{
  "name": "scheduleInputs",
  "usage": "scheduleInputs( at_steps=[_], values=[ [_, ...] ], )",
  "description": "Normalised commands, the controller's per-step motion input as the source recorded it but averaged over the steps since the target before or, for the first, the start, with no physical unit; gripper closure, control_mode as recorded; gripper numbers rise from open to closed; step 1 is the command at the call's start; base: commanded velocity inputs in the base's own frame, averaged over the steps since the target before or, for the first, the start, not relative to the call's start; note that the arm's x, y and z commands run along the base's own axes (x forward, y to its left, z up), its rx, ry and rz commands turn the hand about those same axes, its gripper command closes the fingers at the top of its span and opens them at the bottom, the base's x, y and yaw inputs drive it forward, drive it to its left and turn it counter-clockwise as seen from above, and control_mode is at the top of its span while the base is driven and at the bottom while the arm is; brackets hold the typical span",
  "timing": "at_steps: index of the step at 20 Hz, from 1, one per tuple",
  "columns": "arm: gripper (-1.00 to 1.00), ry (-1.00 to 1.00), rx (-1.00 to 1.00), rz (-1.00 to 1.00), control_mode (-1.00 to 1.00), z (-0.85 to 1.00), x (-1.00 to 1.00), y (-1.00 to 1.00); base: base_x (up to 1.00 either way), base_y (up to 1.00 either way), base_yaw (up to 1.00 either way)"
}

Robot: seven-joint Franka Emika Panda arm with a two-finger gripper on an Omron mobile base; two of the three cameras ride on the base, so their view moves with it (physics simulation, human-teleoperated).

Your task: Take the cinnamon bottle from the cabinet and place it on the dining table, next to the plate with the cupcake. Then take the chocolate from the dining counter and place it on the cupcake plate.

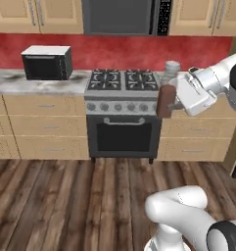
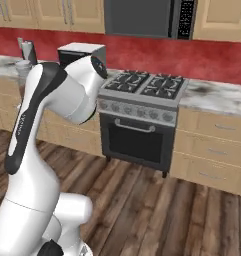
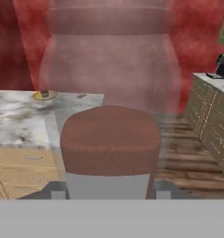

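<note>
Clear glassy cinnamon bottle (image 1: 165,95), grainy matt powder

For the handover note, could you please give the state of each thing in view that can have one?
cinnamon bottle: upright, held in the air in front of the stove.
gripper: shut on the cinnamon bottle.
plate: on the dining table, cupcake on it.
oven door: closed.

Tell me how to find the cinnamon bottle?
Find the black stove in the middle of the wooden cabinets. Just right of it, the white arm's gripper holds the cinnamon bottle in the air: slim, clear, a little over half full of reddish-brown powder, with a grey cap.
</note>
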Motion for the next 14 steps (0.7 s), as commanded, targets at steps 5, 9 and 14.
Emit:
scheduleInputs(
  at_steps=[5, 9, 14],
  values=[
    [1.0, 0.0, 0.0, 0.0, 1.0, 0.0, 0.0, 0.0, 0.0, 0.0, 1.0],
    [1.0, 0.0, 0.0, 0.0, 1.0, 0.0, 0.0, 0.0, 0.06, 0.0, 0.97],
    [1.0, 0.0, 0.0, 0.0, 1.0, 0.0, 0.0, 0.0, 0.33, 0.0, 0.81]
  ],
)
